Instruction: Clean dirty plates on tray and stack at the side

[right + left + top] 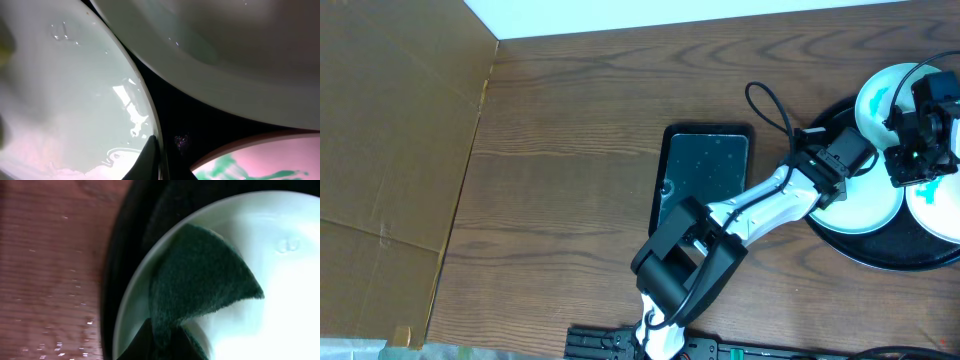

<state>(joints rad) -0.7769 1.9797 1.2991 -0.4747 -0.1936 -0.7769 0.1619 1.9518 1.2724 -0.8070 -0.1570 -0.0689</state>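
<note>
The round black tray point(880, 262) at the right holds three dirty plates. My left gripper point(855, 152) is shut on a green sponge point(200, 280) and presses it on the near-left plate point(870, 212), close to its rim; the jaws point(162, 345) show at the bottom edge of the left wrist view. My right gripper point(902, 172) is shut on the opposite rim of that same plate point(65, 90); one finger point(152, 160) lies on the rim. The back plate point(880, 100) and the right plate point(935, 212), which has a teal smear point(250, 165), lie alongside.
A smaller rectangular black tray point(705, 170), wet and without the sponge, lies left of the round tray under my left arm. A cardboard sheet point(390, 150) covers the far left. Wooden tabletop point(570, 120) lies between them.
</note>
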